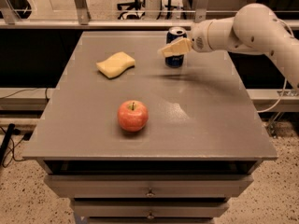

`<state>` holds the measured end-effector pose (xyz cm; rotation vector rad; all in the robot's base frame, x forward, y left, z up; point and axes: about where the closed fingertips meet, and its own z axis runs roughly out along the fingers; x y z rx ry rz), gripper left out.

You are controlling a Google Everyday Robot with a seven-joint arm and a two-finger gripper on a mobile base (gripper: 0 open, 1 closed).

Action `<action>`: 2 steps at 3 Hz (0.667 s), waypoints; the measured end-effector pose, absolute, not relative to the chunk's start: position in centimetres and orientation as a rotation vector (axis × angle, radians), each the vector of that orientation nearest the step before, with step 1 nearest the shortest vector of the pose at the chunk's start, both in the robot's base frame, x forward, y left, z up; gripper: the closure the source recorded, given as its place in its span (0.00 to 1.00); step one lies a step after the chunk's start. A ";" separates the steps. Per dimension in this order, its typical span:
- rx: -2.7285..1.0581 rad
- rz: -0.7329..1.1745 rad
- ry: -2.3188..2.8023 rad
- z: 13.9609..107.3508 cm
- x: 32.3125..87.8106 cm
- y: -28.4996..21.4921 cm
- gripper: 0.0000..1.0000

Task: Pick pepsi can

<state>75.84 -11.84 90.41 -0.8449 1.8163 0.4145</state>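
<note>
Grey table (pixel 210 125) holds pepsi can (pixel 174 61), gripper (pixel 167 49) in front of it.

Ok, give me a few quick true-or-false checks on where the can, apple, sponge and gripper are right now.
1. The pepsi can stands upright near the far edge of the table. True.
2. The apple sits right beside the can. False: it is near the front of the table, well apart from the can.
3. The gripper is at the can, crossing in front of its upper body. True.
4. The sponge lies on the picture's right side of the can. False: it lies on the picture's left side.
</note>
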 end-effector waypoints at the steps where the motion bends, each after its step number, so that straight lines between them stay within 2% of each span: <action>1: -0.778 0.449 1.806 89.7 77.2 -11.5 0.19; 2: -0.731 0.481 1.812 89.3 77.3 -11.5 0.41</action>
